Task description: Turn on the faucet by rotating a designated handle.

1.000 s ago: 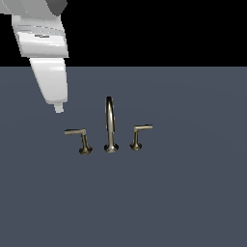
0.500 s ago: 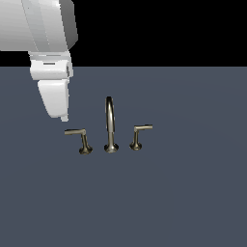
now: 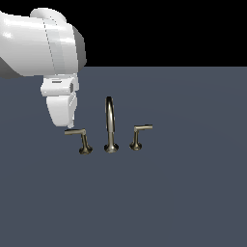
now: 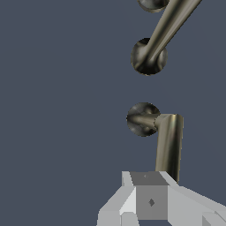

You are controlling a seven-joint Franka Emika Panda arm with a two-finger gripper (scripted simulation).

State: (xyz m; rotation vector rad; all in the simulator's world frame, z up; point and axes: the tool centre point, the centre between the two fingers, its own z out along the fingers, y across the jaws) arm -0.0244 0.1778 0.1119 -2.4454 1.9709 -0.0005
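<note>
While the white arm reaches in from about ten o'clock in the exterior view, its gripper (image 3: 71,126) hangs with its tip right at the outer end of the handle (image 3: 78,137), the lever at nine o'clock from the spout (image 3: 110,126). That handle has a long thin bar on a slanted stem with a flared round base, and it stands on the dark grey table (image 3: 183,193) as part of the faucet set. The smaller handle (image 3: 139,135) stands at three o'clock from the spout, well apart from the arm. In the wrist view the gripper (image 4: 148,201) shows as a grey block meeting the end of the handle (image 4: 167,143) bar; whether the fingers are spread or closed, I cannot tell, nor whether they actually grip the bar.
</note>
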